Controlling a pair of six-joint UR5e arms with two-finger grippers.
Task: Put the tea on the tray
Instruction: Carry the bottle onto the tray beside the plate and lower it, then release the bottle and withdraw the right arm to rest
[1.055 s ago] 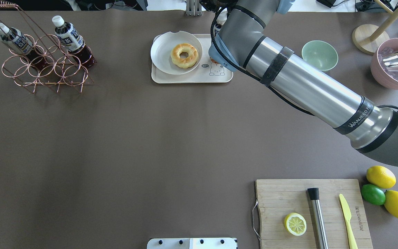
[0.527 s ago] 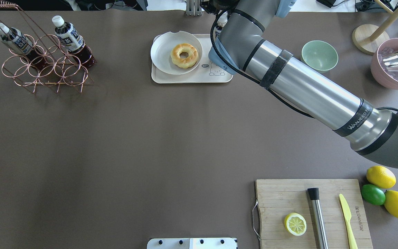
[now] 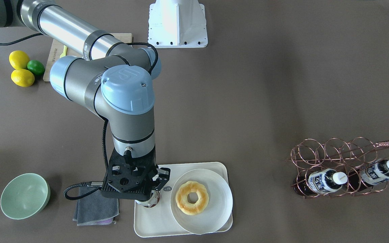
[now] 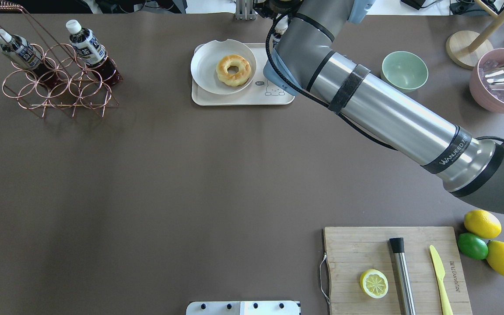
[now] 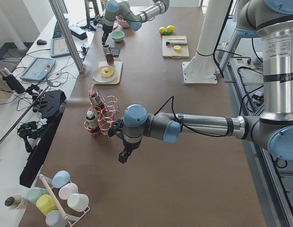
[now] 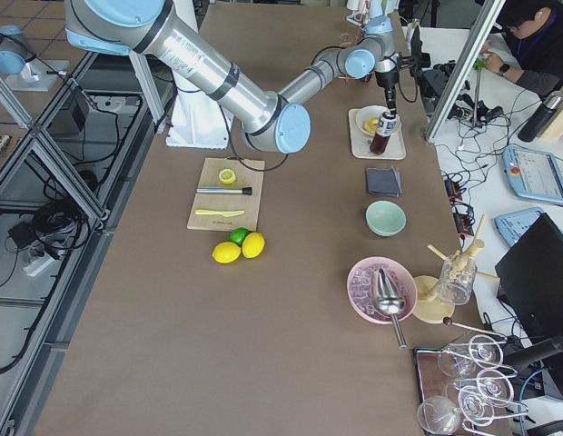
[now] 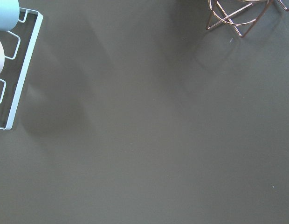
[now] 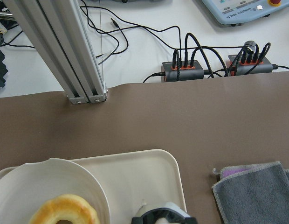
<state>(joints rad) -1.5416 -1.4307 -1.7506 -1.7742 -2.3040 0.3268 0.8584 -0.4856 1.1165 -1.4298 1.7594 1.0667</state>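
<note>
Tea point(image 3: 150, 201), one bottle, pinched at the neck by the right gripper point(image 3: 149, 194).

Front-facing view: the bottle is mostly hidden beneath the gripper body. It stands over the bare end of the tray point(image 3: 154, 224), beside the plate point(image 3: 214, 209) bearing a doughnut point(image 3: 191, 197).

Overhead view: the right arm covers the tray's right end, with the bear drawing point(image 4: 274, 89) just clear of it. Two like bottles point(image 4: 88, 46) sit in the wire rack point(image 4: 59, 83), well apart.

Left side view: the left gripper point(image 5: 123, 157) hangs over open table near the rack; whether it is spread or pressed together cannot be told.

Right side view: the bottle hangs upright, its base at tray level. Whether it touches cannot be told.

Right wrist view: the white cap shows at the bottom edge, between the fingers. A grey cloth point(image 8: 251, 189) lies just beside the tray rim.

Handling note: lower straight down and keep the bottle upright. Seat the base flat between rim and plate. Part the fingers only once it is seated, then rise vertically so the cap is not dragged.
</note>
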